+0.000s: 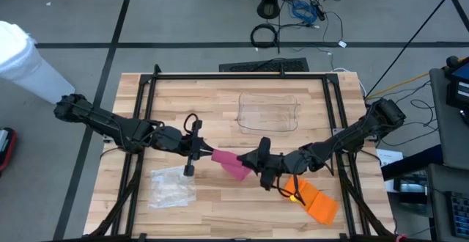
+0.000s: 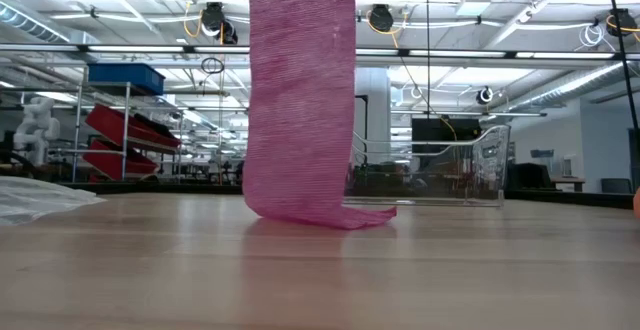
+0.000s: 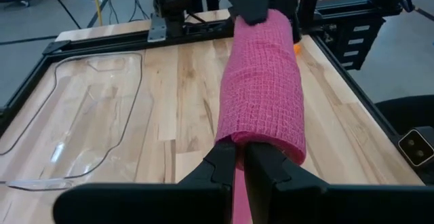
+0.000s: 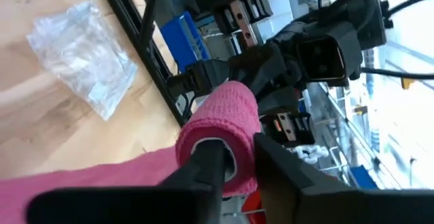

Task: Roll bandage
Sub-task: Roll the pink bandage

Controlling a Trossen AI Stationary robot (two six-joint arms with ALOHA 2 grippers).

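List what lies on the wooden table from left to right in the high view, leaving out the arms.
Crumpled clear plastic bag → pink woven bandage → orange bandage. The clear plastic tray sits farther back, overlapping the pink one's span, so it is left unplaced.

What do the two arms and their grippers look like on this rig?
Both arms are dark, near black, built of chunky jointed segments. The left arm and right arm each carry thin black cables looping along the links near the wrist. The left gripper and right gripper both end in two flat, tapering black fingers. No markings are legible.
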